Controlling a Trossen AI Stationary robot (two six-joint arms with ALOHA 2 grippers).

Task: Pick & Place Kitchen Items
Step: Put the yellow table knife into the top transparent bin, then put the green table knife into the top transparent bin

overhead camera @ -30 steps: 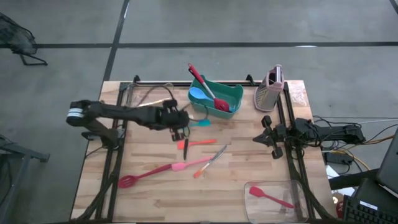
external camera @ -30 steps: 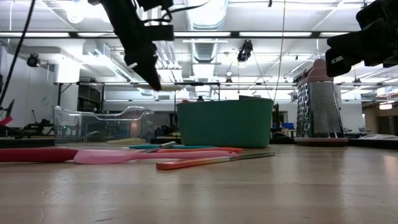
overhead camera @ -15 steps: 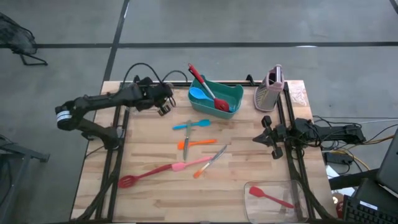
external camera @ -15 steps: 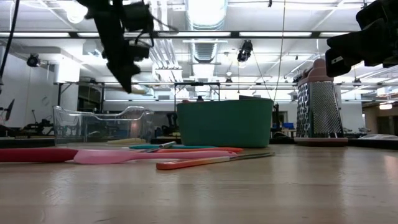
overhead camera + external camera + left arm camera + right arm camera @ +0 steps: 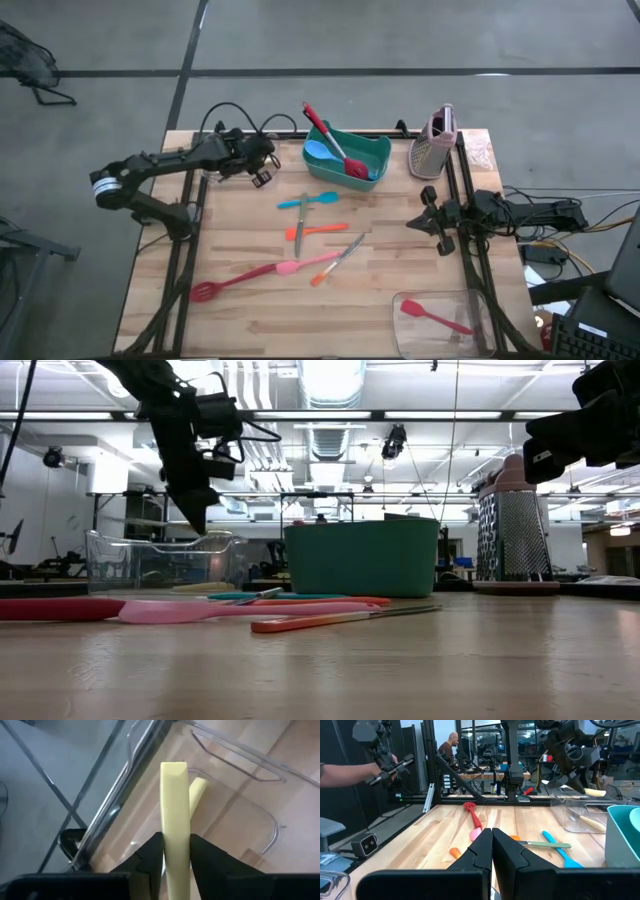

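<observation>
- Yellow-handled utensil, flat and smooth with a squared end, is pinched between the left gripper's dark fingers, above a clear plastic tub at the table's far left corner; a second pale yellow handle lies in that tub.
- Red slotted spatula lies flat on the pale wooden table, near the front left, beside a pink spatula.
- Orange-handled metal piece rests across the pink one's end; an orange spatula and a blue-handled utensil lie mid-table.
- Teal bin, rounded and matt, holds a blue spoon and a red spatula that leans over its rim.
- Upright metal grater stands to the bin's right.
- Right gripper waits at the right edge, fingers pressed together, holding nothing.
- Small red spatula lies in a clear tub at the front right.
</observation>
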